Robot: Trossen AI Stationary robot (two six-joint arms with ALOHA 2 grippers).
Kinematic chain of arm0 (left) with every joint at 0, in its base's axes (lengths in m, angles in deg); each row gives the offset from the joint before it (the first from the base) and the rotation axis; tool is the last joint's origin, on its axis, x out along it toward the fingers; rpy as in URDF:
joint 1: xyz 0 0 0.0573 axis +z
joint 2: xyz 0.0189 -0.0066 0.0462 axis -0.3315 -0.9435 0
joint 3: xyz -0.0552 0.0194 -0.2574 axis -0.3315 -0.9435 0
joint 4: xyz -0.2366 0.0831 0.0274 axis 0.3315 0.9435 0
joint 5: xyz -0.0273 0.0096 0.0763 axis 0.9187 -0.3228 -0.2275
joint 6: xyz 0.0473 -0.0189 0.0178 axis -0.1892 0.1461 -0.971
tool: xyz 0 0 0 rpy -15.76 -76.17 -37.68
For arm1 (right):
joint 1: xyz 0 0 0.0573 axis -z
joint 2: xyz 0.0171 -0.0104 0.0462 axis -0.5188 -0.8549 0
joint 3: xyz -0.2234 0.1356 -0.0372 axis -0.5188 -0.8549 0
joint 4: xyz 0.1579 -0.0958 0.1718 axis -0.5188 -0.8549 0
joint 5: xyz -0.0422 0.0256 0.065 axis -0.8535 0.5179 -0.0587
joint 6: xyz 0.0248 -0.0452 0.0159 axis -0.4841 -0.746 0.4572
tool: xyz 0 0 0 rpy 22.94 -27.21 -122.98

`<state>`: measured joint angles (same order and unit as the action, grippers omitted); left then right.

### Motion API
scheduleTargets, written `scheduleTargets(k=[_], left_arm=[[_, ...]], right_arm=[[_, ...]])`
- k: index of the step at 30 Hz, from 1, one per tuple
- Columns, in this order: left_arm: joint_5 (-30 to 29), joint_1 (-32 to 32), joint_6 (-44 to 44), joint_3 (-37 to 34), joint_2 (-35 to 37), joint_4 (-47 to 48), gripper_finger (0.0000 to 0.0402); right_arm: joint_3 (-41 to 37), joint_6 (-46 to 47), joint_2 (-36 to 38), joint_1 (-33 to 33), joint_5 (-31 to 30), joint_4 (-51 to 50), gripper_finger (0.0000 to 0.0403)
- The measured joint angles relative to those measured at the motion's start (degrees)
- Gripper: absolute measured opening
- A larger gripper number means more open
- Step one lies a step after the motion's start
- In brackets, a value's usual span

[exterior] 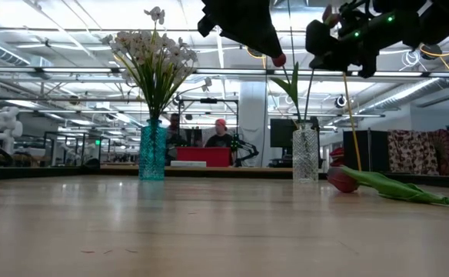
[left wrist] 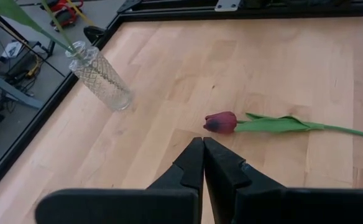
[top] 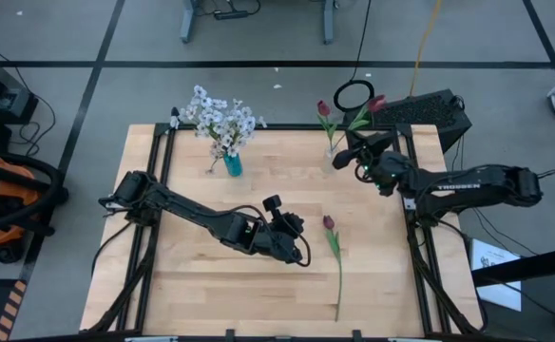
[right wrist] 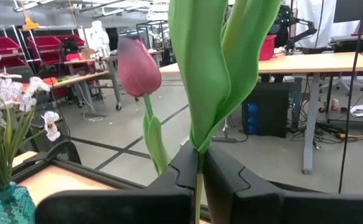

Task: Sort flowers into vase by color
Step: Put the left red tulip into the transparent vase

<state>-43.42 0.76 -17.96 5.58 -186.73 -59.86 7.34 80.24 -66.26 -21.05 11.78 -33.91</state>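
Tulip stem clamped in right gripper above clear vase.
Left gripper was closed and empty; one tulip lay on the table just ahead of it. White sprays stood in the teal vase far from both grippers.

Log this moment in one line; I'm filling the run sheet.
right hand: shut on tulip stem above clear vase | left hand: shut, empty | loose tulip: on table
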Motion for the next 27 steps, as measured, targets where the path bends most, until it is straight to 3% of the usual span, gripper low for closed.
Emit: scheduleTargets(k=[27], left_arm=[[0.00, -0.01, 0.00, 0.00, 0.00, 0.23, 0.0017]], right_arm=[[0.00, 3.46, -7.53, 0.02, -0.22, -0.16, 0.0009]])
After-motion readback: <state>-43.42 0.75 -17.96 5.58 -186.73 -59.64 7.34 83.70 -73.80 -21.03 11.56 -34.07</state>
